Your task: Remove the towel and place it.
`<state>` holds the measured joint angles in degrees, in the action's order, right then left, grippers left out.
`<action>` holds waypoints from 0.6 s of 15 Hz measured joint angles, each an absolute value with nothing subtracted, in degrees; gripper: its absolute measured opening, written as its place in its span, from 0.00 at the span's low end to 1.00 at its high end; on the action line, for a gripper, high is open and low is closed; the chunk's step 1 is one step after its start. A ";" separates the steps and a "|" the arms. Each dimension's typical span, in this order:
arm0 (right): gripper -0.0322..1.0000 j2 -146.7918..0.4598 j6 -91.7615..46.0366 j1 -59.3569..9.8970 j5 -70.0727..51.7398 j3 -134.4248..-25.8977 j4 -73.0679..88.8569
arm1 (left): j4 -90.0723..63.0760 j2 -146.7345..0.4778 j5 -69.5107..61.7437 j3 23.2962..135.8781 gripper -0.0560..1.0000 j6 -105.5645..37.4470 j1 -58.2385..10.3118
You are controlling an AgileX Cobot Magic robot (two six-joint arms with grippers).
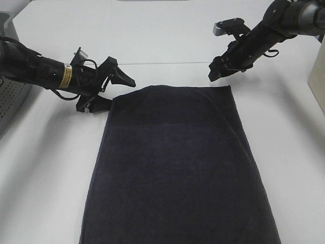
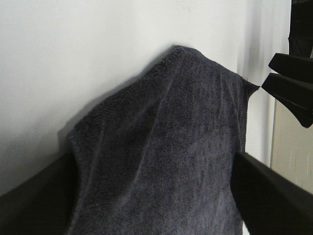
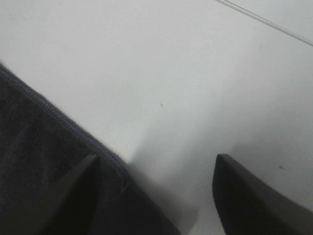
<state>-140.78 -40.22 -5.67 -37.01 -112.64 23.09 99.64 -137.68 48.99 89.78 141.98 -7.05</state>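
The towel [image 1: 175,162] is very dark navy terry cloth, spread flat on the white table [image 1: 45,168] and running from the middle to the near edge. My left gripper [image 1: 112,91] is open at the towel's far left corner. In the left wrist view the towel [image 2: 161,147] lies between the spread fingers [image 2: 34,200] of that gripper [image 2: 154,156]. My right gripper [image 1: 216,73] is open just above the far right corner. In the right wrist view the gripper [image 3: 156,156] straddles the hemmed edge of the towel [image 3: 39,161], with one finger [image 3: 73,196] over the cloth.
A grey perforated basket [image 1: 10,96] stands at the table's left edge behind the left arm. A beige box [image 1: 317,76] stands at the right edge. A seam line [image 1: 167,63] crosses the table beyond the towel.
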 joint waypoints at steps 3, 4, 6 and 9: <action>0.65 -140.78 -40.22 -5.67 -37.01 -112.64 23.09 | 99.64 -137.74 50.02 89.78 0.80 142.55 -7.45; 0.65 -140.78 -40.22 -5.67 -36.96 -112.64 23.09 | 99.64 -137.74 50.02 89.78 0.80 142.84 -7.45; 0.65 -140.78 -40.22 -5.67 -36.90 -112.64 23.09 | 99.64 -137.80 47.90 89.78 0.80 143.18 -7.45; 0.65 -140.78 -40.22 -5.67 -36.44 -112.64 23.09 | 98.55 -137.62 43.77 89.78 0.80 143.24 -8.31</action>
